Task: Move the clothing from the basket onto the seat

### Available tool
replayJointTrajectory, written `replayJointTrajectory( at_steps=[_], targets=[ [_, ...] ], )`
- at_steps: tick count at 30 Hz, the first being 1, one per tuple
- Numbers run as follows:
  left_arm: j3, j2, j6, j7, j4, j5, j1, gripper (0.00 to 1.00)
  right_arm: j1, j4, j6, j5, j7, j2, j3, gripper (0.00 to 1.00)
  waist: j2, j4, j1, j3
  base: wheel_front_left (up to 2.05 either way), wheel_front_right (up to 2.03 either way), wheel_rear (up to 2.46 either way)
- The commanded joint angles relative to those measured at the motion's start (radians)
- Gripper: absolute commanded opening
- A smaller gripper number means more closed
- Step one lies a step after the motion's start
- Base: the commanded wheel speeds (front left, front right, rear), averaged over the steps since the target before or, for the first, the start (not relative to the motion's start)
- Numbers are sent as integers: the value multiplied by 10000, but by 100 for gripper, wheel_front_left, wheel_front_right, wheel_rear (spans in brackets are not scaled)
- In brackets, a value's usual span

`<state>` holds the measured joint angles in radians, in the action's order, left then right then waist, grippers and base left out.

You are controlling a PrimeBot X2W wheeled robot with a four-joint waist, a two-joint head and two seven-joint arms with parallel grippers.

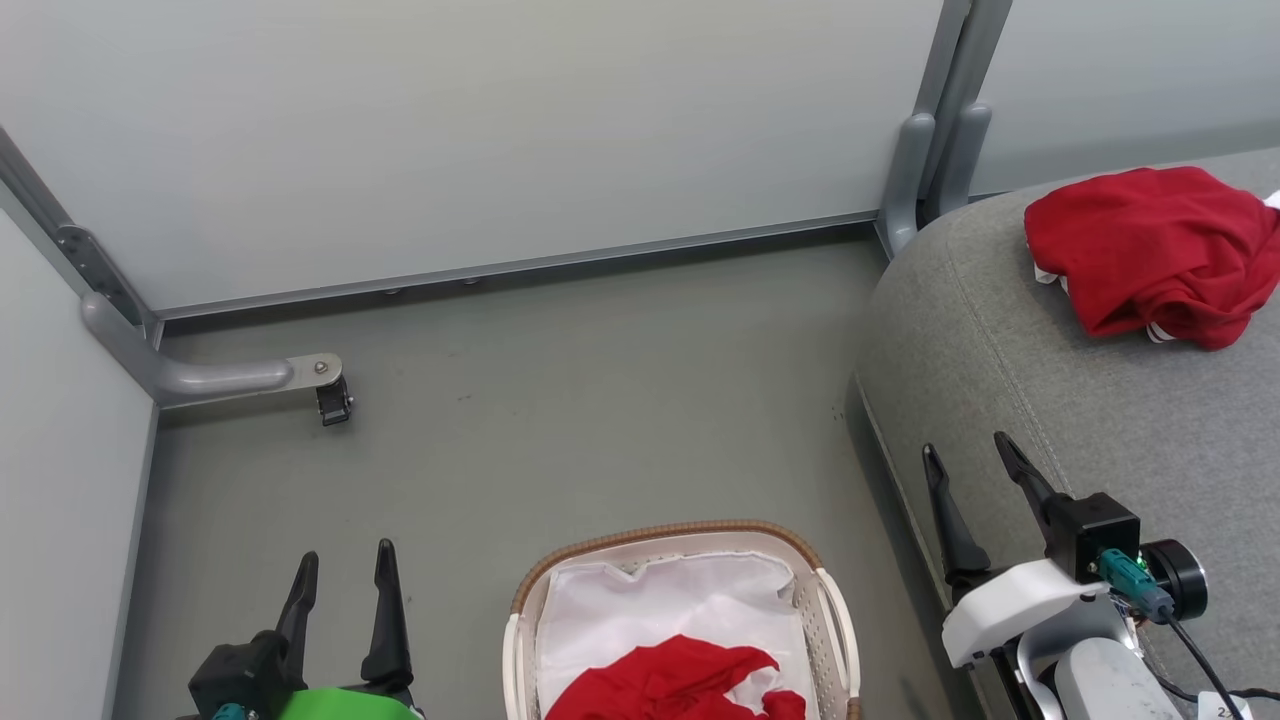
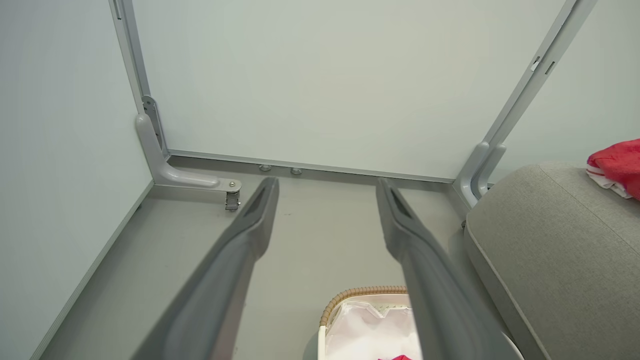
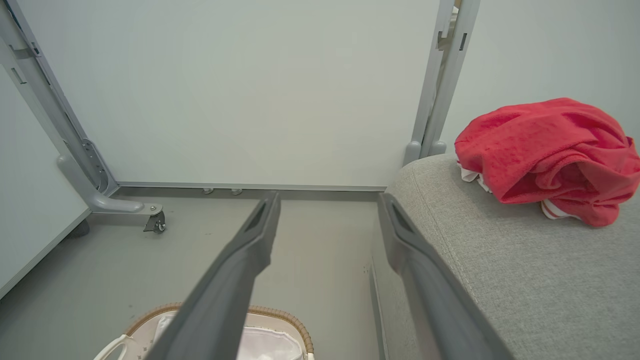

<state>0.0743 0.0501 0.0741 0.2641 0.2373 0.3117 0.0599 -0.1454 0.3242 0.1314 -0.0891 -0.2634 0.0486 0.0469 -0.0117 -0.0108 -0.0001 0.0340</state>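
One red garment [image 1: 1155, 250] lies crumpled on the grey seat [image 1: 1050, 400] at the right; the right wrist view has it [image 3: 547, 155] on the seat [image 3: 525, 280], and a corner of it [image 2: 617, 165] is at the left wrist view's right edge. A second red garment [image 1: 680, 685] lies in the cream basket [image 1: 830, 610] on its white liner, at the bottom centre. My left gripper [image 1: 342, 562] stands open at the lower left, left of the basket [image 2: 350, 297], empty. My right gripper [image 1: 972, 448] is open over the seat's left edge, empty.
Pale partition walls close the back and left. A grey bracket foot with a small caster [image 1: 333, 400] juts onto the floor at the left. A grey post [image 1: 925, 170] stands at the seat's far corner. Bare grey floor [image 1: 600, 400] lies between the basket and the wall.
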Motion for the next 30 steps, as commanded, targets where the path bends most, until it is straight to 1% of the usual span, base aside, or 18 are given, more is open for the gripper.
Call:
replayJointTrajectory(
  at_steps=[1,11,17,21,25,30],
  targets=[
    [30,7,-38,5,22,46,-147,100,-93,31,-14,-46,-22,35,-40,100,117,4,1,15,0,0,0],
    [118,6,-44,5,25,66,-313,100,-248,-66,-14,-36,-22,35,-141,100,117,-1,1,239,0,0,0],
    [519,6,68,5,168,-226,-726,100,-496,-211,-14,29,-22,36,-304,100,117,-6,1,688,0,0,0],
    [1280,8,251,4,788,-603,-1423,100,-788,-413,-14,82,-22,34,-449,100,117,-33,1,1188,0,0,0],
    [2423,11,418,-141,2037,-789,-2593,100,-1323,-650,-14,195,-22,34,-534,100,117,-198,1,1920,0,0,0],
    [4077,21,533,-673,3711,-773,-4211,100,-2201,-1037,-14,237,-22,33,-755,100,117,-522,1,3081,0,0,0]
  ],
)
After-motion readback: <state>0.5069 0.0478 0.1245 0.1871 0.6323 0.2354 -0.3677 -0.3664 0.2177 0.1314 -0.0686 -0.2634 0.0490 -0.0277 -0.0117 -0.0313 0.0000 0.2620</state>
